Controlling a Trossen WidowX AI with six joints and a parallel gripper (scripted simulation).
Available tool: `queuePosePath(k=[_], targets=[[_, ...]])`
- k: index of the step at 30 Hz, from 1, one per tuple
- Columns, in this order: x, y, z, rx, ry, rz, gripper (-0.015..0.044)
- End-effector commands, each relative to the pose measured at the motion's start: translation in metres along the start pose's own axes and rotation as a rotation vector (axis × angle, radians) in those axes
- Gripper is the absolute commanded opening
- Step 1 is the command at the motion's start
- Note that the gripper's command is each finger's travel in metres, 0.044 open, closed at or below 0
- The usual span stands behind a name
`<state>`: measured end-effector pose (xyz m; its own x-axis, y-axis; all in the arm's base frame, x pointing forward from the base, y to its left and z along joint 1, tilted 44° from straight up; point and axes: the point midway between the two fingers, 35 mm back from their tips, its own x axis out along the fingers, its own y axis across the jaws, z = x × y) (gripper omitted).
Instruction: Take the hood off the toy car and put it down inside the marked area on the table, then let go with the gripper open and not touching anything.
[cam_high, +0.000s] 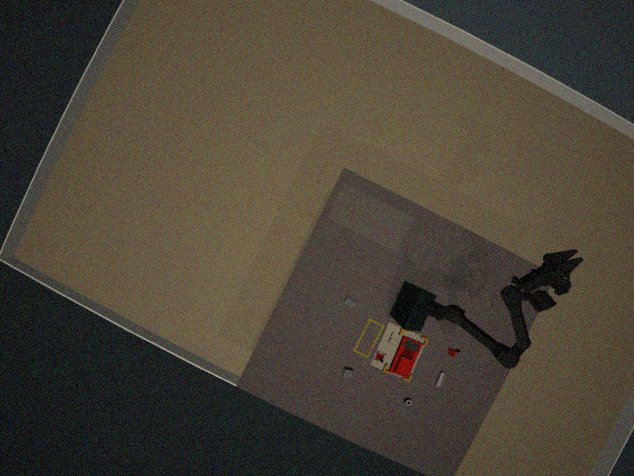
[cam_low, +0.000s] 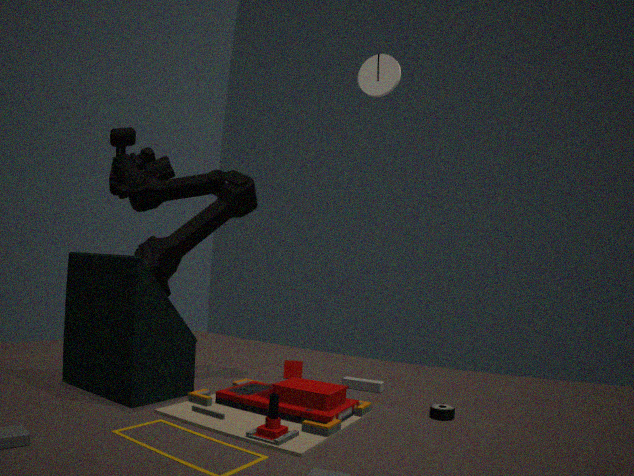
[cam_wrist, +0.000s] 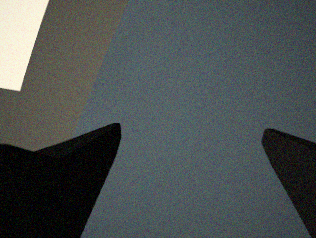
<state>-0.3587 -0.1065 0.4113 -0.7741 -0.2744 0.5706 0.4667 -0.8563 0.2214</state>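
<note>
Overhead, pincer (cam_high: 565, 257) spread wide, toy car (cam_high: 405, 357) well apart

arm (cam_low: 204, 220): matte black | segmented links | markings: too dim

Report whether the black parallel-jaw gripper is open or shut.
Open: in the wrist view the black parallel-jaw gripper shows both fingers wide apart, nothing between.

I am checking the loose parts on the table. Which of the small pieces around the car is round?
The black ring on the table, right of the toy car. It is round with a hole; the other loose pieces are blocky, like the grey block behind the car.
</note>
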Motion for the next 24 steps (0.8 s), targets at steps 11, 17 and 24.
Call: queuePosePath(k=[11, 17, 24], targets=[[-0.008, 0.118, -0.088, 0.105, 0.32, 0.279, 0.044], [-0.042, 0.2, -0.128, 0.168, 0.507, 0.483, 0.044], [-0.108, 0.291, -0.157, 0.195, 0.714, 0.734, 0.044]])
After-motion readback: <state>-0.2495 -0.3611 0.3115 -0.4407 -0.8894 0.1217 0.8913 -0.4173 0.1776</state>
